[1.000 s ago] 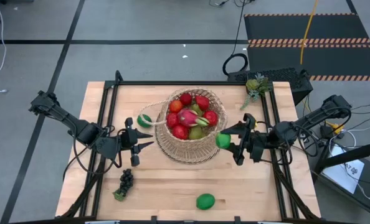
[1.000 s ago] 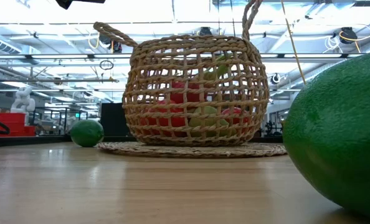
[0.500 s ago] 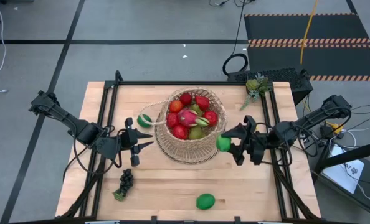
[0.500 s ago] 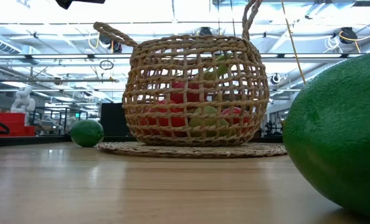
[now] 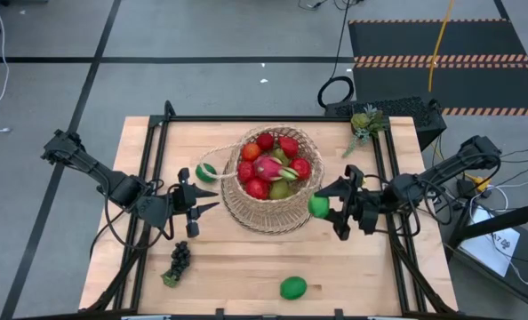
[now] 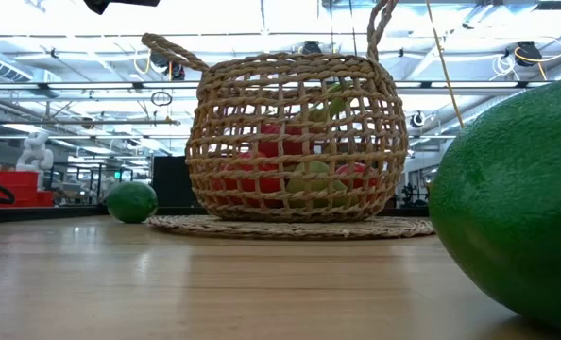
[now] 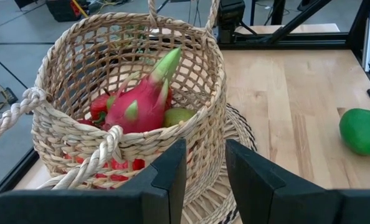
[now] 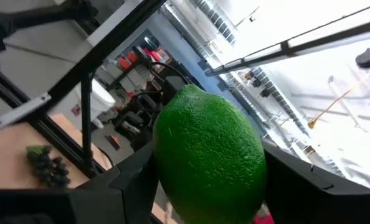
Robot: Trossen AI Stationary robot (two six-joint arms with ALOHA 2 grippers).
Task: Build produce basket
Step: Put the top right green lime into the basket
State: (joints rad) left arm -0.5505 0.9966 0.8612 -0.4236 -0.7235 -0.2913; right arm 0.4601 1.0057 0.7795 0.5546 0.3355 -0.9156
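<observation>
The round tan woven wicker basket [image 5: 271, 180], piled with red, green and pink toy produce, sits mid-worktop [image 5: 246, 267] on pale wooden planks. The right pincer [image 5: 324, 205] grasps a green lime [image 5: 317, 204] beside its rim; the left pincer [image 5: 193, 203] waits slightly parted, empty. Grey floor surrounds.

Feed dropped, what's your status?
Right gripper holds a green lime beside the woven wicker basket. Left gripper waits empty. Nothing blocking.

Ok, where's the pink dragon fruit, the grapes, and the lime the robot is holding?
dragon fruit [image 7: 138, 106], left wrist view, on its pink middle.
grapes [image 5: 180, 257], high view, on the middle of the dark bunch.
lime [image 8: 210, 155], right wrist view, on its bumpy green skin.
</observation>
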